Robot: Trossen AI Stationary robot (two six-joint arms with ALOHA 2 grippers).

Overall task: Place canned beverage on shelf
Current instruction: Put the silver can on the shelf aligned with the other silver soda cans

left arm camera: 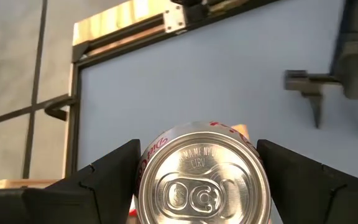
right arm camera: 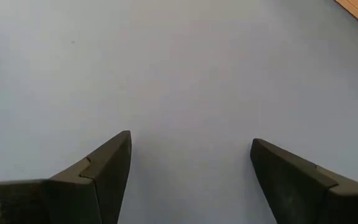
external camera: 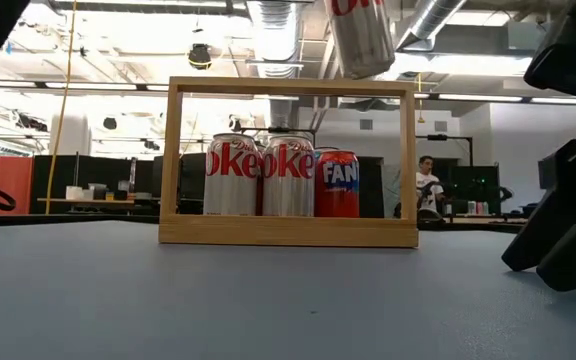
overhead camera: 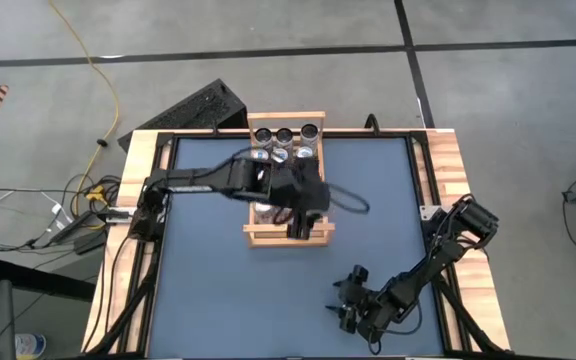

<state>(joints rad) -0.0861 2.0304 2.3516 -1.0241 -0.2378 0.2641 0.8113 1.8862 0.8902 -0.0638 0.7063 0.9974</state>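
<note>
One silver can (left arm camera: 204, 177) hangs in the air above the shelf (overhead camera: 288, 236), clamped between the left gripper (left arm camera: 197, 180) and its dark fingers (left arm camera: 107, 171). On the shelf below, at the table's (overhead camera: 218, 290) twelve o'clock side, stand two silver cola cans (external camera: 260, 178) and a red can (external camera: 337, 184) among others. Down at five o'clock, the right gripper (right arm camera: 188, 165) sits low over bare table, jaws spread wide with nothing between them.
</note>
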